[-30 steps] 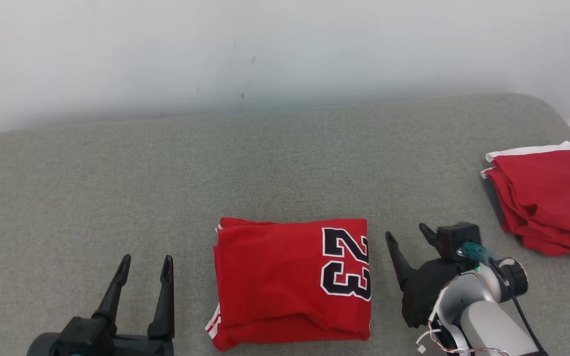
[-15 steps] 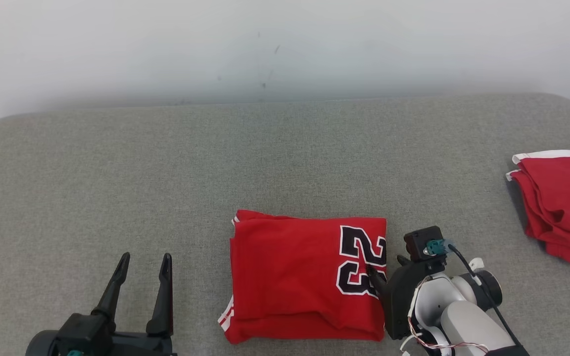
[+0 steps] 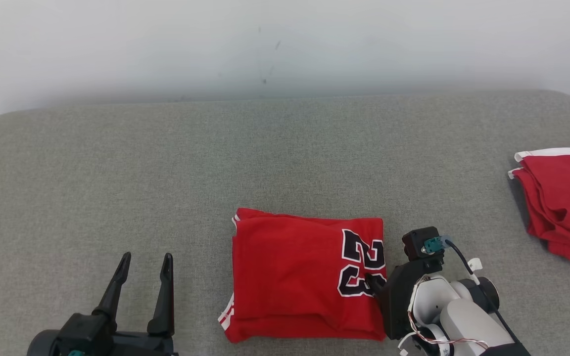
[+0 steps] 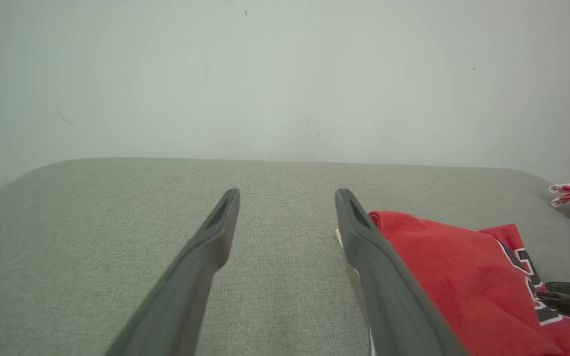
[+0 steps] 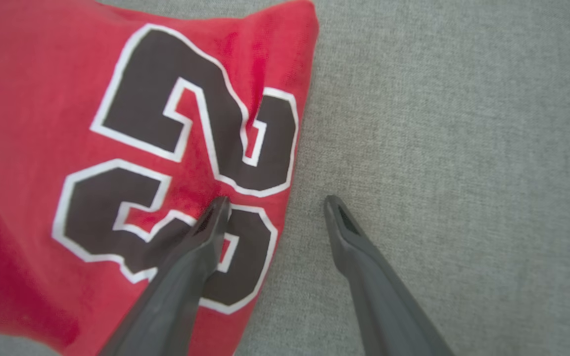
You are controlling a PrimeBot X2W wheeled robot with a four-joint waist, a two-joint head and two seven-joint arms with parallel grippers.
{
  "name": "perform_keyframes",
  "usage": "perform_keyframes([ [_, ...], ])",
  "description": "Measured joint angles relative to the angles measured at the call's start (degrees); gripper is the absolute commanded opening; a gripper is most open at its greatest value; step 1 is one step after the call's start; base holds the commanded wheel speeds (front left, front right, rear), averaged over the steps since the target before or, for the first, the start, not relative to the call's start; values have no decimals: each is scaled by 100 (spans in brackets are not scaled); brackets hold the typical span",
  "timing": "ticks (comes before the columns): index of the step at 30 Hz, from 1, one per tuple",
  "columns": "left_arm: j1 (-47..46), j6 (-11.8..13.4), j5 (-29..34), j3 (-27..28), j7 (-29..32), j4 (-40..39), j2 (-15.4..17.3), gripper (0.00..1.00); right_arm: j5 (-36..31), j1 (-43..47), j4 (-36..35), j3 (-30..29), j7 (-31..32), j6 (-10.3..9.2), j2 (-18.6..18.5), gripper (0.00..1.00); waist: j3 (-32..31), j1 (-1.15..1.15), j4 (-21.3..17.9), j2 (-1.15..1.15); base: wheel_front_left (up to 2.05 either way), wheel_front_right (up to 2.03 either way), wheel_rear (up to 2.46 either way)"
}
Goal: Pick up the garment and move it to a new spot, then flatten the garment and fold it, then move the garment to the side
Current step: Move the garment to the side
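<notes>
Tool on my right (image 3: pixel 378 284) stands wide open, empty, at the folded garment's (image 3: pixel 295 282) right edge; the left tool (image 3: pixel 146 257) idles open, well apart. From the left wrist, the garment lies at lower right on the worktop (image 4: pixel 117 207). From the right wrist, the open tool straddles that edge. I judge folding done; moving aside remains.

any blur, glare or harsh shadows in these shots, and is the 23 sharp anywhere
Head view: soft even light, no glare, the 23 on the folded jersey crisp, a faint shadow left of the red pile. Left wrist view: hazy pale wall, left claw slightly soft-edged. Right wrist view: close-up of the 23 a little blurred around the right claw.
</notes>
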Motion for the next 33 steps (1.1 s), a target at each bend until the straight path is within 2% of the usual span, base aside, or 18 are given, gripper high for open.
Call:
perform_keyframes([
  [3, -7, 0, 0, -20, -26, -2, -16, 100, 13, -35, 5, 15, 74, 1, 2, 100, 19, 0, 6, 0, 0, 0, 0],
  [4, -14, 0, 0, -42, -42, -8, -24, 100, 33, -43, 2, 14, 111, 1, 2, 76, 31, 0, 11, 0, 0, 0, 0],
  [5, -24, 0, 0, -57, -44, -8, -35, 100, 45, -66, 1, 16, 122, 2, 1, 16, 44, 0, 18, 0, 0, 0, 0],
  [6, -37, 0, 0, -56, -44, -5, -45, 100, 47, -102, 3, 26, 152, 20, 1, 0, 54, 0, 27, 0, 0, 0, 0],
  [11, -97, 3, -9, -41, -46, 2, -49, 100, 46, -212, -66, 69, 256, 51, 11, 0, 94, 0, 59, 0, 0, 0, 0],
  [17, -95, 11, -30, 30, -49, 25, -48, 100, 21, -212, -483, 43, 398, 98, -245, 0, 90, 0, 45, 0, 0, 0, 0],
  [22, -73, 59, -55, 119, -51, 34, -38, 100, -13, -213, -1057, 2, 630, 192, -683, 0, 76, 0, -29, 0, 0, 0, 0],
  [26, -58, 57, -76, 120, -51, 32, -32, 100, -65, -286, -1465, -153, 820, 192, -1017, 0, 68, 0, -137, 0, 0, 0, 0],
  [30, -62, 56, -77, 101, -53, 33, -37, 100, -71, -396, -1844, -510, 958, 93, -1504, 0, 62, 1, -219, 0, 0, 0, 0],
  [33, -61, 55, -77, 104, -68, 37, -33, 100, -71, -528, -2097, -698, 1112, 55, -1703, 0, 51, 1, -260, 0, 0, 0, 0],
])
